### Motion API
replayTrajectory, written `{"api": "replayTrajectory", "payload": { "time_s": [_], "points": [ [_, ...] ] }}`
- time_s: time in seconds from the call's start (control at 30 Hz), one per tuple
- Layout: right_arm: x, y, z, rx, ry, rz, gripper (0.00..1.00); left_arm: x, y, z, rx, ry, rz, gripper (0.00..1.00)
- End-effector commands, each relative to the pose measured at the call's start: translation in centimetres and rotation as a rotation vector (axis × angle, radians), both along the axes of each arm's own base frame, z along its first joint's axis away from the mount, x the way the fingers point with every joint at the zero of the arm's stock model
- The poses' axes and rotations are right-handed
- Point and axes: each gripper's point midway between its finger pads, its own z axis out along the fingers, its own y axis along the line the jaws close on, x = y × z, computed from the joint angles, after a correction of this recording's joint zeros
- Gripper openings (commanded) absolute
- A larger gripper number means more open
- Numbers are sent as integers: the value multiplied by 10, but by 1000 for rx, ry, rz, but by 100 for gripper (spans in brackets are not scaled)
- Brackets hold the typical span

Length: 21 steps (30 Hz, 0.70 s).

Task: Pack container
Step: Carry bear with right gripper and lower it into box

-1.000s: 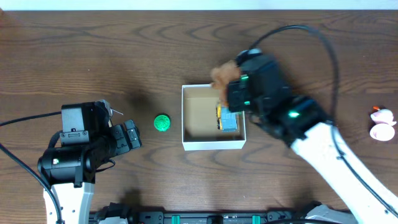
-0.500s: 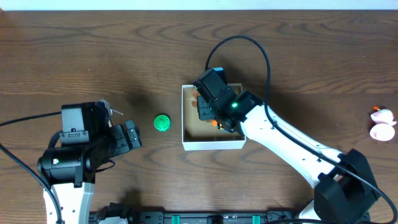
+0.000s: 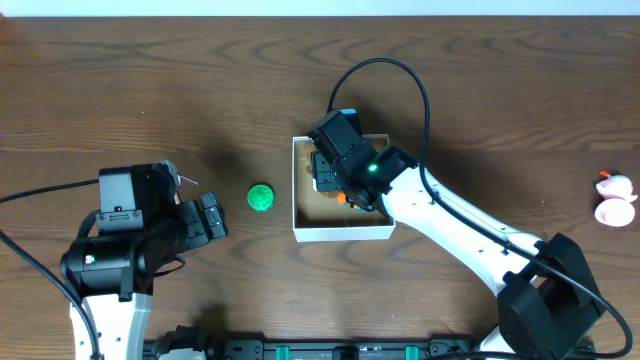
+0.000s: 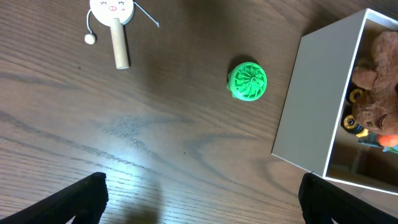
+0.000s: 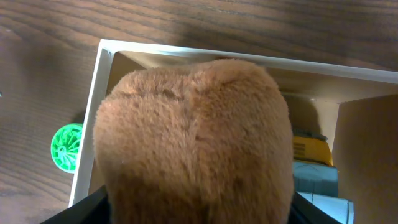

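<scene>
My right tool [image 5: 199, 210] is opening on the brown plush toy [image 5: 193, 137], which fills the space between its fingers and nearly all of my wrist view. A second ago I held this plush high, over the far wall of the container [image 5: 186, 51]. Since then I have swung in and come down, so the plush now hangs inside the white walls, low over the cardboard floor. In the last half second I only eased a little toward the left wall. Whether the plush touches the floor I cannot tell, for its own bulk hides what is beneath. Just to the right of the tool, in the same box, lies a yellow and blue toy [image 5: 311, 162], close against the plush. I judge this piece all but packed: the fingers are already parting, and what remains is to lift clear without dragging the fur back out. Beyond the left wall the green ball [image 5: 65, 146] sits on the bench [image 3: 150, 90] where it sat before, near the box but apart from it. It lies just ahead of my left tool [image 4: 202, 196], which rests wide open with nothing between its fingers, and so looks the likely next piece. A small pig-faced rattle [image 4: 112, 18] lies farther ahead and to that tool's left. Far to the right of my right tool, well apart, a pink and white toy [image 3: 614, 200] waits near the bench edge
</scene>
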Motion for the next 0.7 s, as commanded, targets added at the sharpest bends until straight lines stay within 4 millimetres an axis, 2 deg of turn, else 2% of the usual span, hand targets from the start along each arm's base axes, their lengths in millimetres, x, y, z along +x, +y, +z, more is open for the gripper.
{"api": "replayTrajectory", "payload": {
  "time_s": [0.0,0.3,0.67],
  "points": [
    [0,5,2,7,-8,3,61,1,-2,7,-1,-19,-19,98],
    [-2,8,1,6,-1,32,72,1,-2,7,-1,-19,-18,98],
    [-1,8,3,1,-13,51,69,1,-2,7,-1,-19,-19,98]
  ]
}}
